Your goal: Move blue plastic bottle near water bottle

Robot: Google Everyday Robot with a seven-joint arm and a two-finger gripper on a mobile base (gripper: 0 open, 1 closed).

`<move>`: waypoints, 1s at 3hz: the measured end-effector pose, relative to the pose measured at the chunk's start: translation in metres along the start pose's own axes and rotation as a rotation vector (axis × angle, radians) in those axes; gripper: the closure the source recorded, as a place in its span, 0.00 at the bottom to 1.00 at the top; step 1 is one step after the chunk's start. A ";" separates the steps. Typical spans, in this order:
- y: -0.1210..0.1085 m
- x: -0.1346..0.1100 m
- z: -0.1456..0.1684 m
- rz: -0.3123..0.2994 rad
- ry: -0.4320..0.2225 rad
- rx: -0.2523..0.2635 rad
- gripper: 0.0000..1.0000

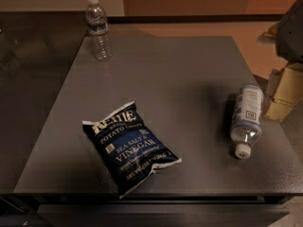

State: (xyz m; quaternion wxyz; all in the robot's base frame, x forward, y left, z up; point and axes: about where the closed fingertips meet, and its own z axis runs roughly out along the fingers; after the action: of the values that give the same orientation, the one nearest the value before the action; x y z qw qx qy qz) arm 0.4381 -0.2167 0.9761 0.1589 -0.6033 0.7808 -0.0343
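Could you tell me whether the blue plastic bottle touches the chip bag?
Apart. The camera view shows bare table between the blue plastic bottle and the chip bag. The claw, apparently the dark shape at right, touches neither.

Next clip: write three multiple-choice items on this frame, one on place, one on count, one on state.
1. Where does the water bottle stand? A far left corner B near right edge C on the floor
2. How many bottles on the table? A one B two C three
3. The blue plastic bottle is: A upright B lying on its side C inverted
1A: it stands at the far left corner. 2B: two bottles show. 3B: it lies flat, cap nearest; the gripper, seemingly the dark shape at upper right, is away.
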 end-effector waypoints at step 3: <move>0.007 0.007 0.003 -0.229 0.052 -0.063 0.00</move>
State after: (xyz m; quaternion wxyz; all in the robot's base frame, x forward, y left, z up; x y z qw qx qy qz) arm 0.4310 -0.2208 0.9703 0.1148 -0.6922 0.7112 -0.0435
